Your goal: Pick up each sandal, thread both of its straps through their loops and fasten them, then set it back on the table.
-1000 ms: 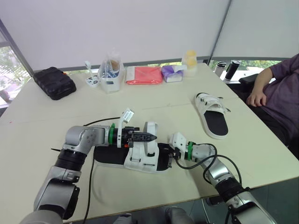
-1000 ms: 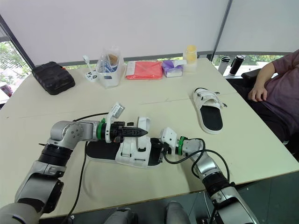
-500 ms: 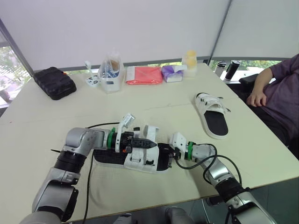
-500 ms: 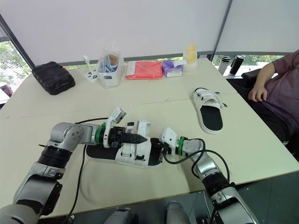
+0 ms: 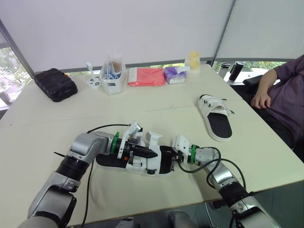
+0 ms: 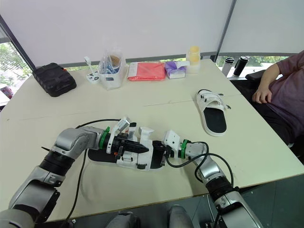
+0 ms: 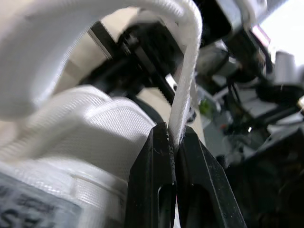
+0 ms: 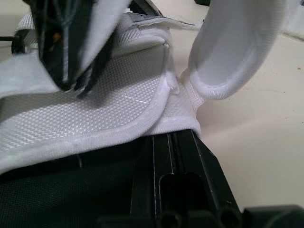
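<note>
The left arm entered from the lower left, bent at the elbow, its forearm lying low over the table and pointing rightward along the near sandal. The left gripper lay level over that sandal's white upper; in the left wrist view its two black fingers were pressed together with the thin edge of a white strap pinched between their tips, the strap arching up and back over the padded webbing. The near sandal rested sole-down on the table near its front edge, its black sole showing to the left and a free white strap tab standing up at its far side. The right arm entered from the lower right, forearm angled leftward and held low, and the right gripper met the sandal's right end; in the right wrist view its fingers were closed side by side, with the edge of the white webbing caught at their tips. The second sandal lay flat on the table, well apart to the right. Beyond the table's right edge, a person's hand rested in a lap.
</note>
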`<state>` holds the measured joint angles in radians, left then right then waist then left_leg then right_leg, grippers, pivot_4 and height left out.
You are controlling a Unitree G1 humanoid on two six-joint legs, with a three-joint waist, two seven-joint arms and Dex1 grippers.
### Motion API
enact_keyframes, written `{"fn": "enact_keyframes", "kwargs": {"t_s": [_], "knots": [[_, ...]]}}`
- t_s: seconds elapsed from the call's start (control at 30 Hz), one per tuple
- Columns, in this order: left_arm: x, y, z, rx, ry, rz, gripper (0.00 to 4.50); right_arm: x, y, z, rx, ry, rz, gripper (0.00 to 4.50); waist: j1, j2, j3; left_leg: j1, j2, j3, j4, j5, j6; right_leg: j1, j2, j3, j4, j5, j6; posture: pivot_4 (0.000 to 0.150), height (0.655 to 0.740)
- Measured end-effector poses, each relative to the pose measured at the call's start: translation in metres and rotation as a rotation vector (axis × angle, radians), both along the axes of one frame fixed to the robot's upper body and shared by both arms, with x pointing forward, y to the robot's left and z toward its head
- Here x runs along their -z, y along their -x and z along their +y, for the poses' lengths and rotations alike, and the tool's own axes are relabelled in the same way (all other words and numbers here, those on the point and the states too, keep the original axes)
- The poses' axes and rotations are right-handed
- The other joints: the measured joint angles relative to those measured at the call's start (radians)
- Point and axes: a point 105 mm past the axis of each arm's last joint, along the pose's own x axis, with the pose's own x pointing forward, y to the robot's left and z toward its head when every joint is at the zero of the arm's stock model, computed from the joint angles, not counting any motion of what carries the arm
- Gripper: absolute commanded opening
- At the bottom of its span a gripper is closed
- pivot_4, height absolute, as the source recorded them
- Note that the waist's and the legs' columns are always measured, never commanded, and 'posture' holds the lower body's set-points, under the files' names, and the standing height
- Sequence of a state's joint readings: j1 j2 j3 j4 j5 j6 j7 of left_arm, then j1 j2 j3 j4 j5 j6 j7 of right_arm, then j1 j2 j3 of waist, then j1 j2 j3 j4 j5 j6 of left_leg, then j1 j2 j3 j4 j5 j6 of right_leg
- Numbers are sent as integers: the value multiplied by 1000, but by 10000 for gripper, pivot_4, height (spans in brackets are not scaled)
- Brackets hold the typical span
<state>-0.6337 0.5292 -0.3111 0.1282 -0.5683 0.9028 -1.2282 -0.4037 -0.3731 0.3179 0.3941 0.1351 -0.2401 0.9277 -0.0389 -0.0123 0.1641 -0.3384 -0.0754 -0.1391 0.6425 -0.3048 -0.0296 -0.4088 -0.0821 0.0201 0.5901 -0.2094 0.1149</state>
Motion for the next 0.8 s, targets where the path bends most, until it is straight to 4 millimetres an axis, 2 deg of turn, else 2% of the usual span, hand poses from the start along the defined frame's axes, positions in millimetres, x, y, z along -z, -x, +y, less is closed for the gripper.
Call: {"fn": "enact_keyframes", "kwargs": {"t_s": [0.33, 0.43, 0.6, 0.73, 0.8], "knots": [[-1, 21, 6, 90, -19, -119, 995, 0, 1, 1, -5, 0, 0, 0, -3, 0, 0, 0, 0, 0, -3, 0, 0, 0, 0, 1, -2, 0, 0, 1500, 7400], [-3, 21, 5, 43, 13, -139, 8758, 0, 1, 2, -7, 1, 0, 0, -3, 0, 0, 1, 1, 0, -5, 0, 0, 0, 0, 1, -3, 0, 0, 1500, 7400], [-13, 28, 6, -49, 84, -154, 33096, 0, 1, 2, -7, 1, -1, 0, -2, 0, 0, 0, 1, 0, -5, 0, 0, 0, 0, 1, -3, 0, 0, 1500, 7400], [-29, 36, 16, -156, 137, -185, 33096, 0, 1, 2, -8, 1, 0, 0, -3, 0, 0, 1, 2, 0, -6, 0, 0, 0, -1, 1, -4, 0, 0, 1500, 7400], [-34, 49, 26, -193, 140, -180, 33096, 0, 1, 2, -10, 2, 0, 0, -3, 0, 0, 1, 2, 0, -7, 0, 0, 0, -1, 2, -4, 0, 0, 1500, 7400]]}}
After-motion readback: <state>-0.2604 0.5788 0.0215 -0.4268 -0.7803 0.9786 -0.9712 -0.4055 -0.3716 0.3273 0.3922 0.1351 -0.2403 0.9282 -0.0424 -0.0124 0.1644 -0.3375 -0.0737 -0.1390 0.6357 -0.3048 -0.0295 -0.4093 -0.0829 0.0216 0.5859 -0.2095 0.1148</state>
